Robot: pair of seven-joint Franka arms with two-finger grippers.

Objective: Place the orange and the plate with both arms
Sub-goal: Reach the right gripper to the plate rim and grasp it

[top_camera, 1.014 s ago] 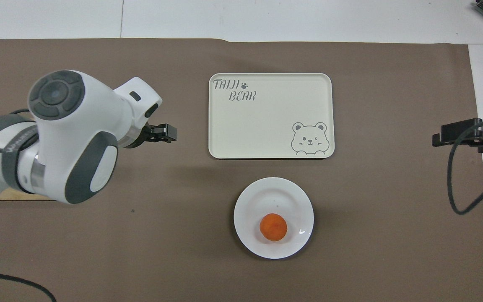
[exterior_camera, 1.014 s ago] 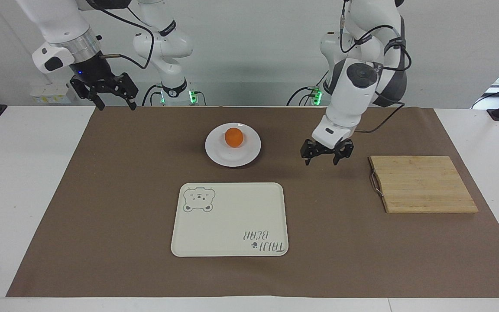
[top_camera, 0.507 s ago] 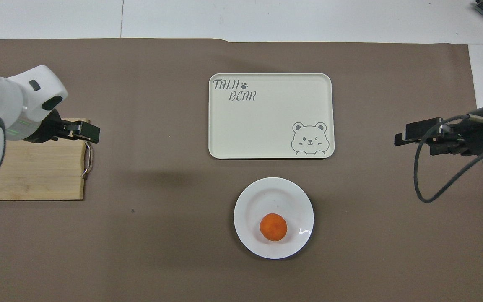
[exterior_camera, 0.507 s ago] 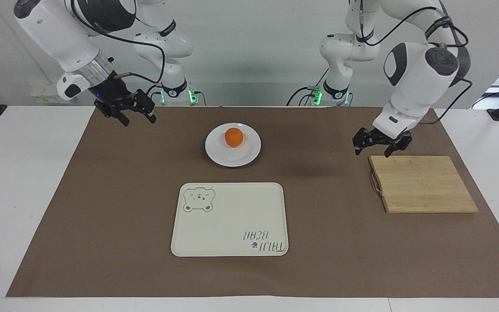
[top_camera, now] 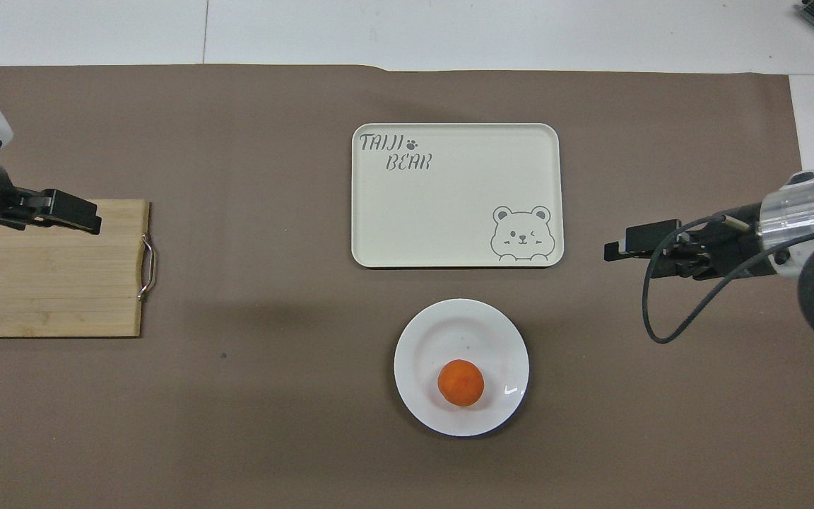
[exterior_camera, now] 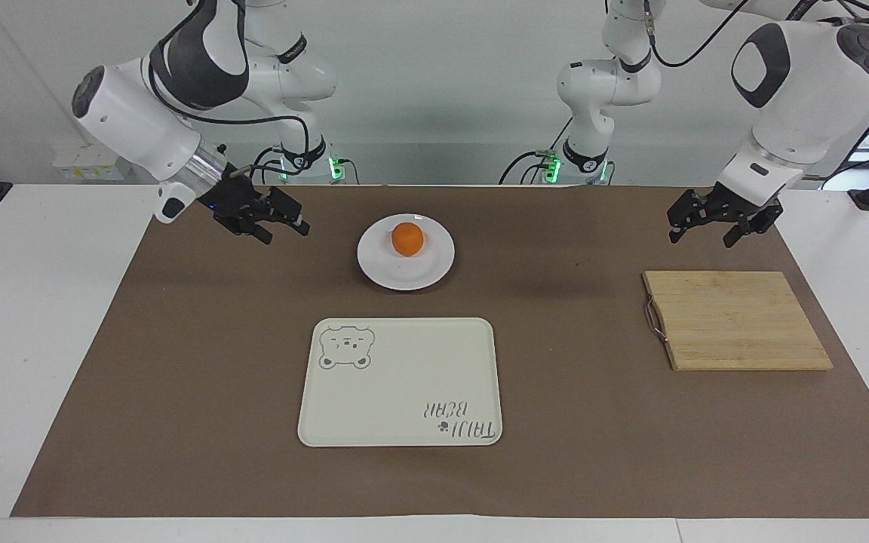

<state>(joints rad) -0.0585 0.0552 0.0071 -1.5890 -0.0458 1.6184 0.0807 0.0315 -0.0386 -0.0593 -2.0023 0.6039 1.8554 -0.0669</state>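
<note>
**Both arms swing while orange and plate sit untouched**

Since a second ago the left arm has pulled away from the middle of the surface: its gripper (exterior_camera: 723, 225), which then hung over the brown mat between the plate and the cutting board, is now up in the air over the board, toward the left arm's end. Its fingers stand open and hold nothing. Over the same second the right gripper (exterior_camera: 277, 224) has come in from the mat's corner toward the plate; it now hovers over the mat beside the plate, on the right arm's side, tilted with its fingers pointing at the dish. Those fingers are open too, and empty.

Nothing else has shifted. The orange (exterior_camera: 408, 238) sits on the plate (exterior_camera: 434, 268), off centre, on the part nearer the robots. The plate rests on the brown mat (exterior_camera: 201, 362) in the middle of the surface, closer to the robots than the cream tray (exterior_camera: 404, 392). That tray, with its bear drawing and lettering, lies flat and bare just beside the plate without touching it. The wooden cutting board (exterior_camera: 736, 320), with a metal handle on the side facing the tray, lies toward the left arm's end, well apart from plate and tray.
</note>
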